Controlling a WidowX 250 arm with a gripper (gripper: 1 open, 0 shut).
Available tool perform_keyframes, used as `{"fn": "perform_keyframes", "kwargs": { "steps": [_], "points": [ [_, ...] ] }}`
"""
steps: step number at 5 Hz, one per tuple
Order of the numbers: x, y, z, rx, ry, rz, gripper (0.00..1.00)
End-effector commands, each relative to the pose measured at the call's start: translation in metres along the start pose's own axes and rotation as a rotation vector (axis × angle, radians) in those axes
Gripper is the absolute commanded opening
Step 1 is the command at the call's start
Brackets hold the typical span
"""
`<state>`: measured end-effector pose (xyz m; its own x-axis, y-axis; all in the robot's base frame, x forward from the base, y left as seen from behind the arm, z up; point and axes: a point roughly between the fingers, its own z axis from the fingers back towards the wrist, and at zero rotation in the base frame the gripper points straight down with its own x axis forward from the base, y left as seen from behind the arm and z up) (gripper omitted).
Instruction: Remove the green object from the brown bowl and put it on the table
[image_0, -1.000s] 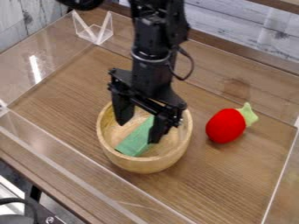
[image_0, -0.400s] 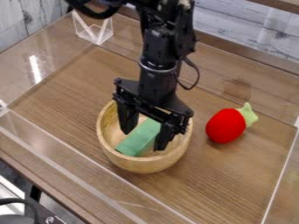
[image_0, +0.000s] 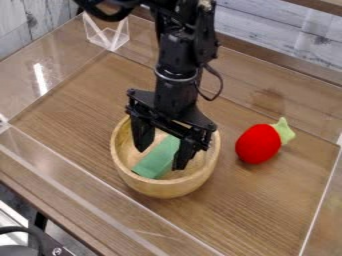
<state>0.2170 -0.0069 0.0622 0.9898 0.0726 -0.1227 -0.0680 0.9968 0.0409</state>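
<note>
While the flat, elongated block of matte green (image_0: 156, 157) is lying inside the round, light-brown wooden bowl with the thick rim (image_0: 185, 187), the step in hand can be judged to be the approach for the grasp. Above the bowl, the black two-fingered gripper (image_0: 171, 130) is held with its fingers spread wide, and nothing is seen to be gripped. The bowl itself is set near the front edge of the brown wood-grain tabletop (image_0: 67, 115), roughly midway between its left and right sides.

For the next move, the open fingers would need to be lowered into the bowl, one to each side of the block, and then closed; only after that could a lift over the rim and a placing on bare wood be attempted. Since the wall of the bowl is close to the fingers, the rim might be knocked or the bowl dragged if the descent were made off centre.

As for its looks, the block is seen to be plain and pale green, without visible markings, and noticeably longer than it is wide. It is laid slantwise across the floor of the bowl, with its nearer end towards the front left of the rim. Its farther end is partly covered by the gripper, so its full outline cannot be told.
</note>
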Motion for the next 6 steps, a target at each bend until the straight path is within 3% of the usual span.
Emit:
{"fn": "perform_keyframes", "kwargs": {
  "steps": [1, 2, 3, 5, 6],
  "points": [
    [-0.001, 0.007, 0.018, -0.012, -0.033, 0.058, 1.0],
    [-0.006, 0.01, 0.025, -0.015, -0.027, 0.104, 1.0],
    [0.001, -0.004, 0.013, -0.023, -0.025, 0.125, 1.0],
    [0.015, 0.003, -0.004, -0.038, -0.033, 0.218, 1.0],
    [0.021, 0.012, -0.009, -0.035, -0.032, 0.19, 1.0]
  ]
}}
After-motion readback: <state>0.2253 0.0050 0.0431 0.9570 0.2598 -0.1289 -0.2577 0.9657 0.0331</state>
